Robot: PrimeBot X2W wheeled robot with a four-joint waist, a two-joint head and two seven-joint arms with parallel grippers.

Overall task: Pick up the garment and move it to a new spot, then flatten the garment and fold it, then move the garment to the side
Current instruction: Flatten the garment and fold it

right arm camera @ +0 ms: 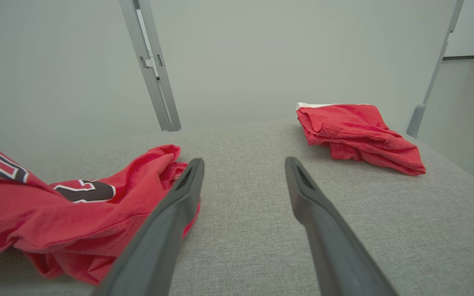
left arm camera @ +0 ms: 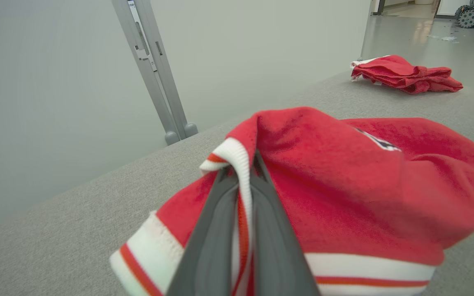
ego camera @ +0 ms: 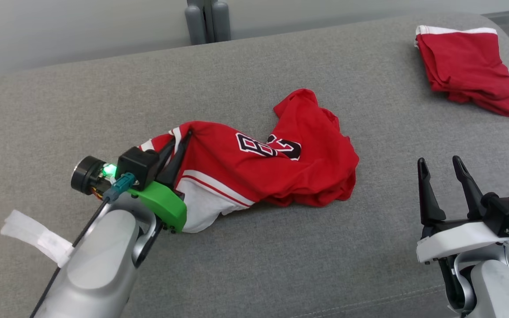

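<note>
The left gripper (ego camera: 184, 139) was clamped on the white-and-red striped edge of the crumpled red jersey (ego camera: 272, 172), which lay in the middle of the grey cushion (ego camera: 254, 265). Its fingertips were sunk in the folds. Creases hid part of the jersey's number print (ego camera: 267, 145). The right gripper (ego camera: 439, 161) stood spread and empty, to the jersey's right and apart from it. A folded red cloth (ego camera: 464, 66) lay at the far right corner.

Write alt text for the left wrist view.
The left tool is shut on the white-and-red trim of a crumpled red jersey lying on a grey fabric surface. A second red garment lies folded at the far right, with a grey post and pale wall behind.
</note>
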